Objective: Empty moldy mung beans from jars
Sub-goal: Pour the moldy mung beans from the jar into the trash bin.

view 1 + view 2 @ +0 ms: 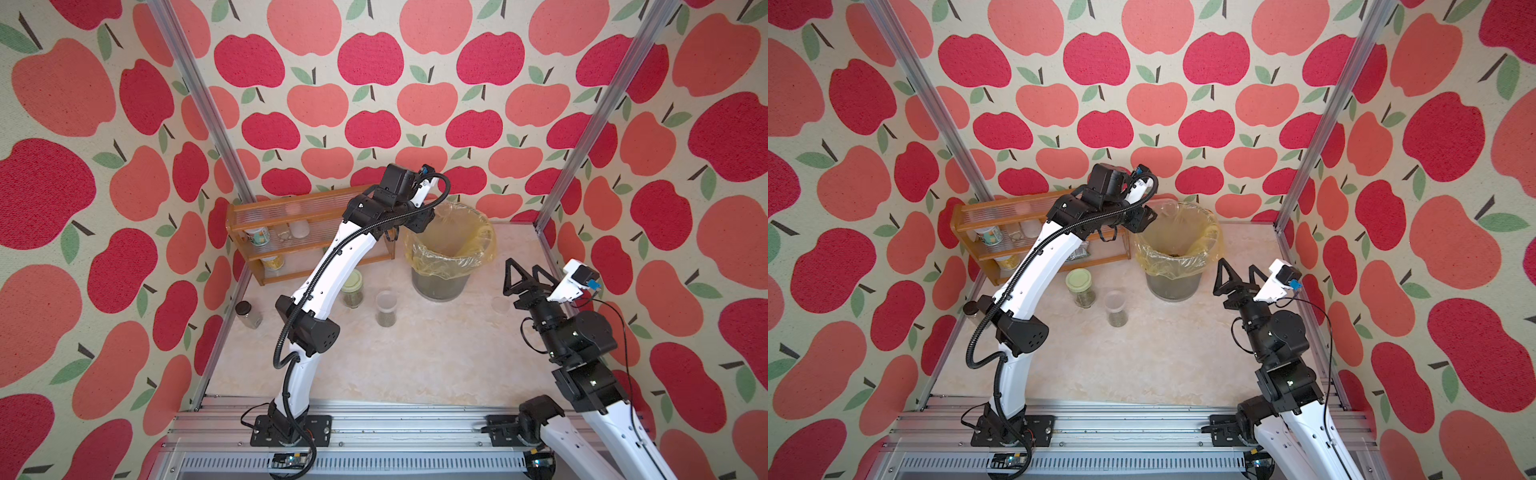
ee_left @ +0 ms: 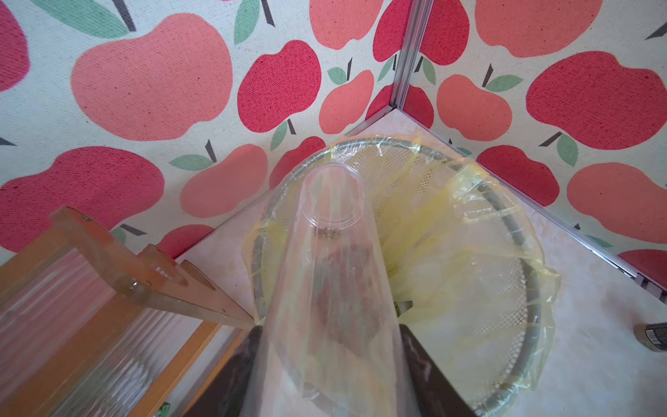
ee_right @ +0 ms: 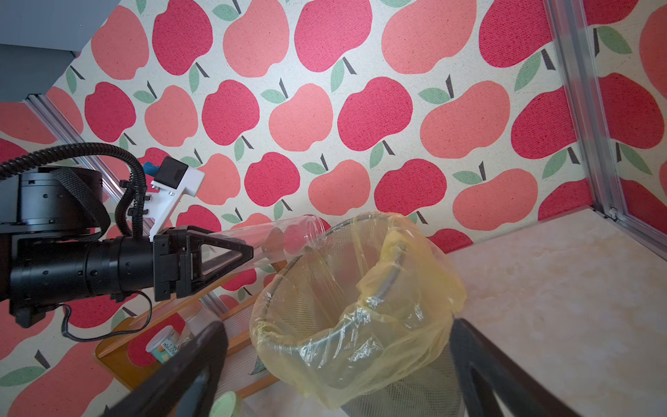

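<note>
With your left end effector (image 3: 245,254) clamped on the tall tube (image 3: 285,236), its mouth over the bin (image 1: 440,286) and seemingly almost clear, tip it steeper and shake gently; your right end effector (image 1: 523,266) hangs wide open, empty, beside the bin, and 2 jars on the surface (image 1: 415,365), lidded jar (image 1: 352,289) and short jar (image 1: 386,307), hold mung beans (image 1: 385,319).

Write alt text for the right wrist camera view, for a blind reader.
The left gripper holds a clear slim jar by its base, its open mouth above a mesh bin lined with a yellow bag. Apple-print walls stand behind.
</note>
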Motion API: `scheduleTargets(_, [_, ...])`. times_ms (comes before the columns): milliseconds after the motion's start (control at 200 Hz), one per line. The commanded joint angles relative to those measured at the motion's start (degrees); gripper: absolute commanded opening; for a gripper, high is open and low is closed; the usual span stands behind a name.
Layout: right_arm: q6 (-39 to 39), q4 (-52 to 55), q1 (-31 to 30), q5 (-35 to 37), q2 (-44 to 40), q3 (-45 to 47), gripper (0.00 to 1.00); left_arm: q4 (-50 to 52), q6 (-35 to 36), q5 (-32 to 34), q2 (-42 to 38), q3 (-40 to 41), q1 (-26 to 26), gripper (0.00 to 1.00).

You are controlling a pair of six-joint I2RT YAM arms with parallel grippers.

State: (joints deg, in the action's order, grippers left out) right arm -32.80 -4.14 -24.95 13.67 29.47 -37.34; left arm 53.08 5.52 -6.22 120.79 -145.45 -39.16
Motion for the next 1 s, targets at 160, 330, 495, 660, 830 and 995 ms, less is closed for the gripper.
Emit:
scheduleTargets(160, [0.43,1.41,0.69,1.01,0.04,-1.74,0.99,2.29,-2.26,-5.43,1.33,-3.14,0.3,0.4])
scheduleTargets(330, [-0.23,1.42,0.72,0.65,-0.56,-1.77,0.99,-1.37,-0.97,-1.72,-2.92,4.49,-0.83,0.4])
scheduleTargets(495, [-0.57,1.16,0.78,0.14,0.33,-2.2,0.99,1.1,-2.61,-5.65,-2.29,1.58,0.72,0.39])
scheduleTargets(660, [-1.31,0.1,0.79,-0.35,1.44,-2.03,0.99,-0.69,-2.31,-2.93,-5.52,9.43,-0.54,0.39])
scheduleTargets(830, [-2.19,0.11,0.78,-1.19,2.55,-2.62,0.99,-3.28,-2.4,-5.03,-6.06,9.67,0.41,0.4])
scheduleTargets(995, [-1.94,0.16,0.78,-1.52,3.12,-3.43,0.99,3.78,-1.31,-4.52,1.1,-4.98,0.78,0.39])
